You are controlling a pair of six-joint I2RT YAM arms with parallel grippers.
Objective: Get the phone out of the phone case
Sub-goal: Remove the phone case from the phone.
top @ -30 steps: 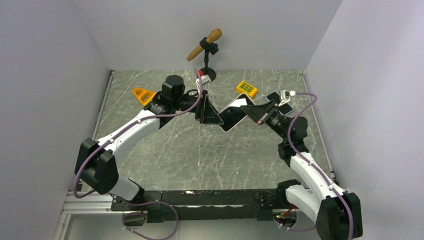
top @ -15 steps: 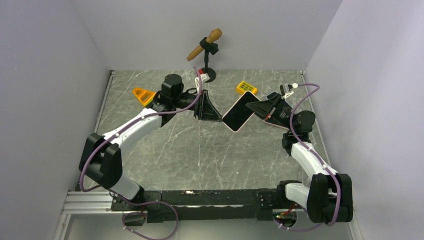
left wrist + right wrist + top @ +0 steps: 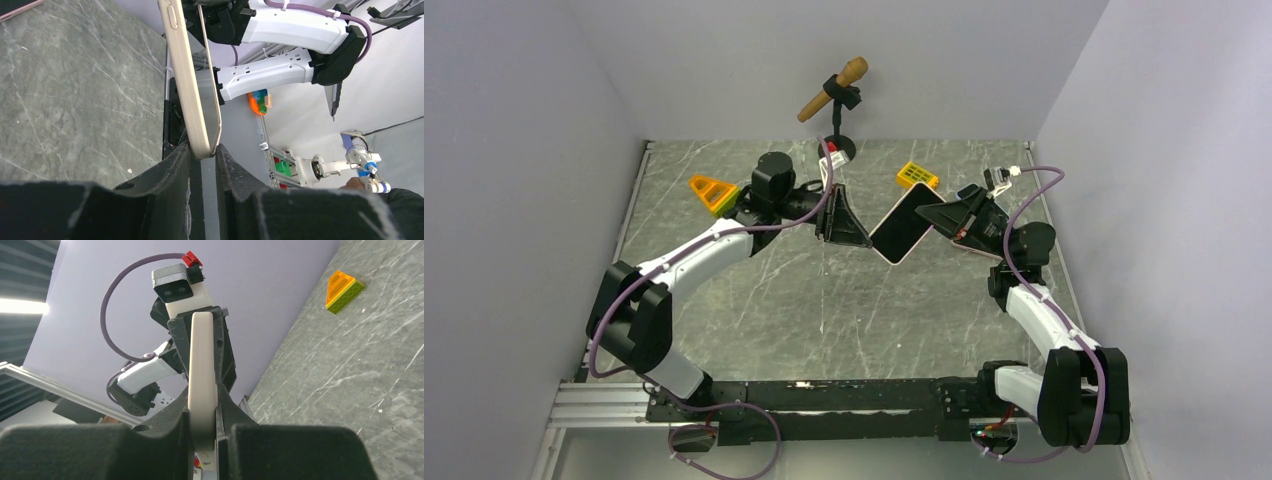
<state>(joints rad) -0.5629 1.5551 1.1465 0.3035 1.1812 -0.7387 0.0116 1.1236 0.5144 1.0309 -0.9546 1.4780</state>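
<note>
The phone in its pale beige case (image 3: pixel 902 225) hangs tilted in the air above the middle of the table, dark screen up. My left gripper (image 3: pixel 860 236) is closing on its lower left corner. My right gripper (image 3: pixel 927 213) is shut on its upper right end. In the left wrist view the beige edge with a side button (image 3: pixel 186 85) runs up from my fingertips (image 3: pixel 181 152), and a thin rim stands slightly apart beside it. In the right wrist view the case edge (image 3: pixel 202 355) is clamped between the pads (image 3: pixel 226 407), with the left gripper behind it.
An orange and yellow wedge block (image 3: pixel 711 190) lies at the back left. A yellow block (image 3: pixel 917 177) lies at the back centre. A microphone on a stand (image 3: pixel 834 90) stands at the back. A flat dark slab with a pink rim (image 3: pixel 980 240) lies under the right wrist.
The right arm has pulled back and folded, and the phone has tipped steeper and shifted slightly right. The left gripper stayed almost in place. The right grip has held.
</note>
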